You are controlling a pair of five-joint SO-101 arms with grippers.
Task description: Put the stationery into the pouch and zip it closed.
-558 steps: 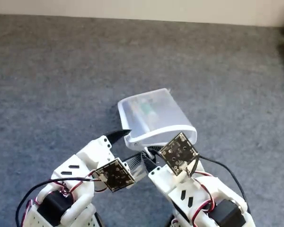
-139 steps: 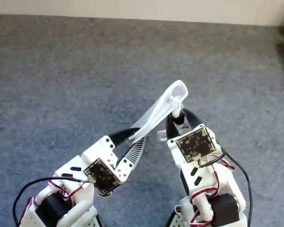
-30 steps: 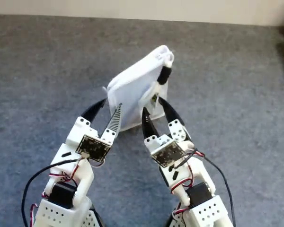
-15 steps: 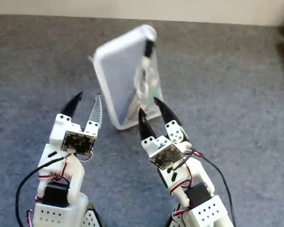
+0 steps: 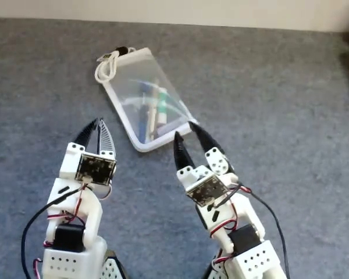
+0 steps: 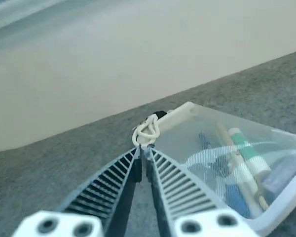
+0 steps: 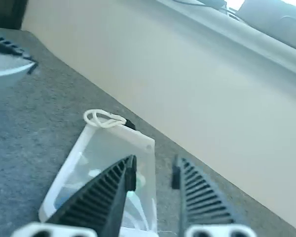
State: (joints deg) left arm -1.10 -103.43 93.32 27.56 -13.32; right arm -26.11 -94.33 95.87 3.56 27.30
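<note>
Clear pouch (image 5: 141, 107) lies just beyond right gripper (image 5: 183, 129).

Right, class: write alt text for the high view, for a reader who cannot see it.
A clear pouch holding stationery lies flat on a grey carpet, white cord at its far end. Before it, the left gripper is shut, the right gripper open.

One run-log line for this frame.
pouch: flat on carpet, stationery inside | left gripper: shut, empty | right gripper: open, empty

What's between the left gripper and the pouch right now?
Only bare grey carpet separates the left gripper from the pouch, as the high view shows.
</note>
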